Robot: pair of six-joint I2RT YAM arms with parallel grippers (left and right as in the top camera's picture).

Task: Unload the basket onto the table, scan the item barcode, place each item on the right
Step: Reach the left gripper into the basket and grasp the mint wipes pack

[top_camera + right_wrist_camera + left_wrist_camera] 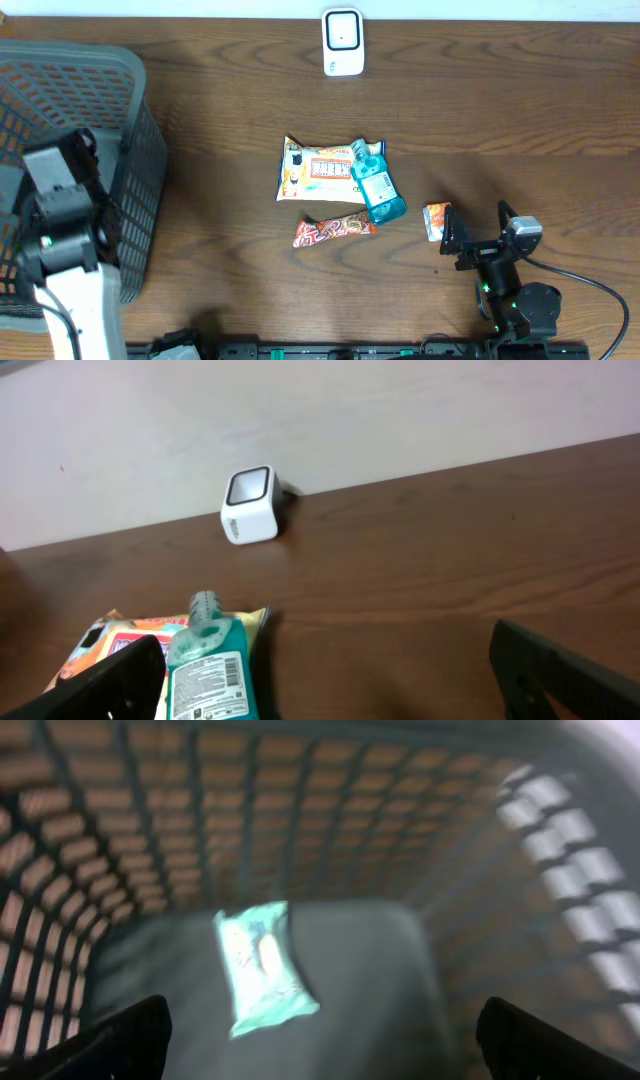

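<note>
A white barcode scanner (342, 42) stands at the table's far edge, also seen in the right wrist view (250, 506). Mid-table lie a yellow snack packet (315, 172), a blue bottle (375, 185) partly on it, and a red candy bar (335, 231). A small orange packet (437, 220) lies just left of my right gripper (478, 222), which is open and empty. The bottle's label with its barcode (207, 670) faces the right wrist camera. My left gripper (322, 1030) hangs open over the basket, above a pale green packet (263, 967) on its floor.
The grey mesh basket (130, 130) fills the left side of the table, and the left arm (60, 220) reaches over it. A black cable (600, 290) loops at the right arm's base near the front edge.
</note>
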